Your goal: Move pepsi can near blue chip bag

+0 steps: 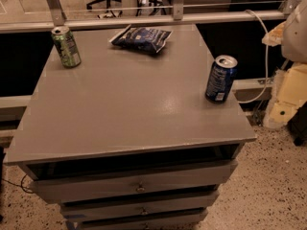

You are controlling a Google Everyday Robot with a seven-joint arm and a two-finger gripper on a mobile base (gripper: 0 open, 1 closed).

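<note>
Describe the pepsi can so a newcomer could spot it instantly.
On the grey cabinet top, look at its right edge. The pepsi can stands upright there, nearest the gripper off the cabinet's right side. It is dark blue, unlike the green can at the far-left corner, and upright, unlike the flat blue chip bag.

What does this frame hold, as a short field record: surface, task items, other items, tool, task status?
surface: grey cabinet top
pepsi can: upright, near the right edge
blue chip bag: lying flat at the far edge, about the middle
green can: upright, far left corner
tool: gripper, open, off the cabinet's right side
status: pepsi can stands well apart from the blue chip bag; move not yet done
</note>
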